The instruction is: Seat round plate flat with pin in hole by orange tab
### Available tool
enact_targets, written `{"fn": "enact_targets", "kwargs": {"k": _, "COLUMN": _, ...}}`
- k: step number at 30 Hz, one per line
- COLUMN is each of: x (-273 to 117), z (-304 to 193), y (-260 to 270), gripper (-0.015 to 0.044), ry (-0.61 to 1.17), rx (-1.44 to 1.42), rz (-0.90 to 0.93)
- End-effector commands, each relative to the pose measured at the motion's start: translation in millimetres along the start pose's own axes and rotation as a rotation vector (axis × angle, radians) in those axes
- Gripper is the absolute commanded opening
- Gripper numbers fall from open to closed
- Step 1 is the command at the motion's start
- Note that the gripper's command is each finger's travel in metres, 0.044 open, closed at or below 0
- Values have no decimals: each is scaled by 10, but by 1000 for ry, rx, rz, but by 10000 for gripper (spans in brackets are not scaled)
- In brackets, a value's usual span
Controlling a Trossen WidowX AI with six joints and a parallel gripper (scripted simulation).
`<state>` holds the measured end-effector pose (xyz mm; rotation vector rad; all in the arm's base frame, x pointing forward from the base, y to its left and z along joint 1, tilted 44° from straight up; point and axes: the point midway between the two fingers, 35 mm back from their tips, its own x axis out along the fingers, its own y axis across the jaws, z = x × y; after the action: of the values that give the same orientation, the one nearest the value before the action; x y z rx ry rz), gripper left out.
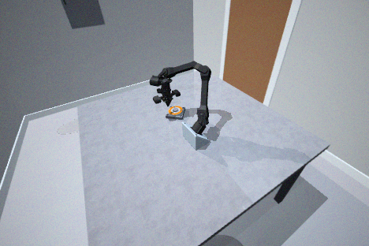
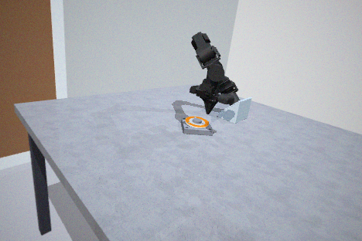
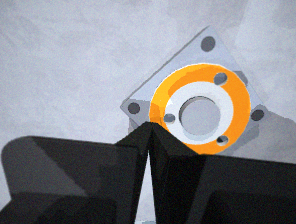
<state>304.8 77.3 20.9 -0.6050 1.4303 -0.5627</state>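
Note:
The round plate (image 1: 170, 113) (image 2: 188, 123) (image 3: 241, 107), white with a broad orange ring, sits around the grey post (image 2: 197, 120) (image 3: 200, 116) on the square grey base (image 1: 172, 117) (image 2: 196, 132) (image 3: 185, 57). Three small holes show in the plate in the wrist view. I cannot tell which hole lies beside the orange tab, where the pin is, or how much the plate is tilted. My gripper (image 1: 169, 105) (image 2: 209, 113) (image 3: 150, 128) is shut with nothing between its fingers. Its tips are above the plate's near-left rim in the wrist view and hide part of the base.
A pale blue wedge-shaped block (image 1: 191, 138) (image 2: 243, 110) stands by the arm's foot, close to the base. The arm and its shadow reach over the grey table (image 1: 138, 165) (image 2: 155, 170). The table's edge is well away from the base.

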Motion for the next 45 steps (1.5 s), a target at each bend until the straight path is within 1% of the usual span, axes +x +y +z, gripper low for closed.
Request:
{"fn": "enact_targets", "kwargs": {"k": 1, "x": 128, "z": 16, "y": -15, "gripper": 0, "ry": 5, "rx": 14, "rz": -7}}
{"fn": "enact_targets", "kwargs": {"k": 9, "x": 486, "z": -13, "y": -21, "gripper": 0, "ry": 5, "rx": 14, "rz": -9}}
{"fn": "enact_targets", "kwargs": {"k": 45, "x": 503, "z": -282, "y": -59, "gripper": 0, "ry": 6, "rx": 13, "rz": -9}}
